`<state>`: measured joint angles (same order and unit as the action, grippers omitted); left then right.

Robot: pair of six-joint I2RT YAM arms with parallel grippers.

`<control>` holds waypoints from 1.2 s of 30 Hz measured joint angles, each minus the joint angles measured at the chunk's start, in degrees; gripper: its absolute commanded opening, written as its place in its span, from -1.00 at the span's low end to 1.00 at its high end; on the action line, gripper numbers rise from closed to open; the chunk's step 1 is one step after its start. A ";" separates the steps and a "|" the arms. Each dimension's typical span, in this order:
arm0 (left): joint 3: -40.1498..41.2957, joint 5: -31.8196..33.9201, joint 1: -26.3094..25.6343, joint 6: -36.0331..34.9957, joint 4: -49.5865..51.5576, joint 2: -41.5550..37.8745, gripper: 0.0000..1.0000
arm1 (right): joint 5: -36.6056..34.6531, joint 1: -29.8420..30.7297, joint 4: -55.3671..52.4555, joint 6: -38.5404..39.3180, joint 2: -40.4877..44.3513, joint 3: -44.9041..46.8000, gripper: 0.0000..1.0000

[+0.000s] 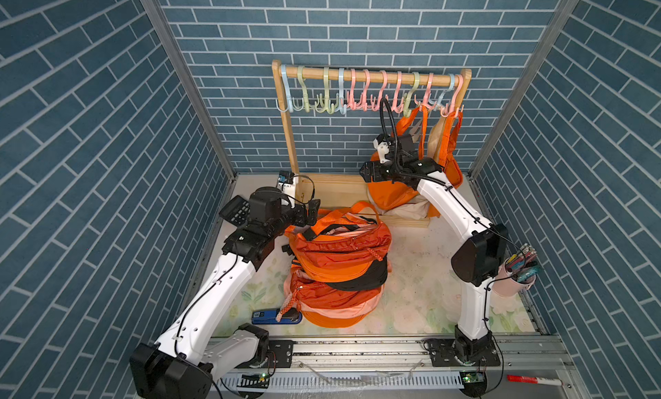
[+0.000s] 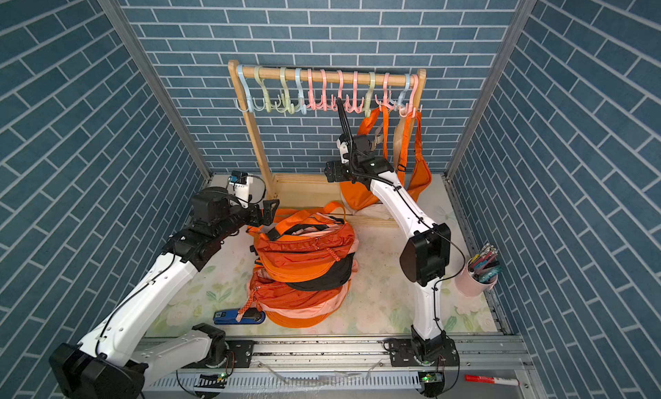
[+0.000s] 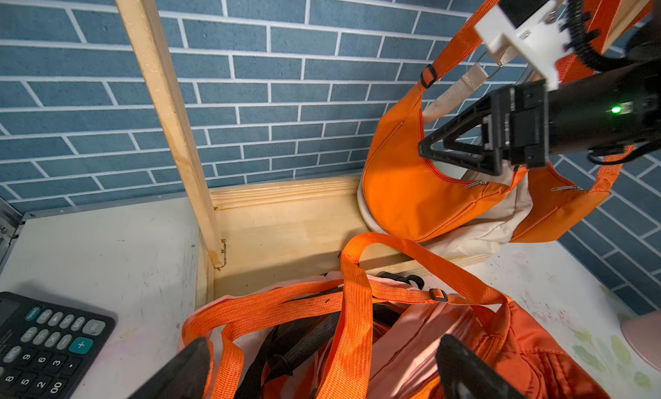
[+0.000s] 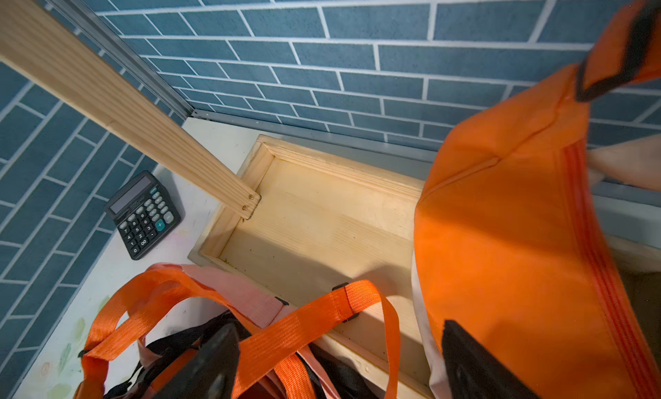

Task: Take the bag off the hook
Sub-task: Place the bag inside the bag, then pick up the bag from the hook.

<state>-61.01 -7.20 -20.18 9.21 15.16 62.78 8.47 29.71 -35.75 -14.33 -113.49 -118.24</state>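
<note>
Right up front is the metal rail that both arms bolt onto. Working across from the left: a calculator sits in the back corner. Next is the left gripper, hanging over the pile of bags on the table with its jaws spread about as wide as they go and nothing between them. Behind that is the wooden rack.

The one that matters is the orange bag toward the rack's right end. Its strap is looped over a hook and its body sags down to the rack's base. The right gripper is just beside that body with its jaws well apart. In the right wrist view one finger is up against the fabric, but it's not pinching anything. A cream bag and a second orange bag hang just to the right, and a pink cup sits at the far edge.

My read on handling: thin floppy nylon, looks light and probably slick, so grabbing the body would just bunch it up. I'd go for the webbing strap close under the hook, then lift it up and off. The hook looks free to swing on the bar, so it may come along for the ride.
</note>
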 measured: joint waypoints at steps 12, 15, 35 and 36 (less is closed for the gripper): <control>0.00 -0.35 -0.11 -0.09 0.04 0.00 0.99 | -1.62 -0.24 1.01 2.84 22.62 14.32 0.68; 0.00 -0.35 -0.33 -0.26 0.20 -0.02 0.99 | -1.84 -1.03 0.96 2.84 26.69 18.45 0.67; 0.00 -0.39 -1.22 -1.31 0.66 -0.04 0.99 | 3.67 -12.02 2.78 0.15 25.86 21.62 0.61; 0.00 -0.39 -1.22 -1.33 0.68 -0.04 0.99 | 3.54 -12.48 2.78 0.07 24.83 20.81 0.60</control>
<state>-61.01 -7.60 -21.41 7.88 15.84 62.74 12.01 17.23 -32.97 -14.26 -88.66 -97.43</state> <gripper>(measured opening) 0.994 0.803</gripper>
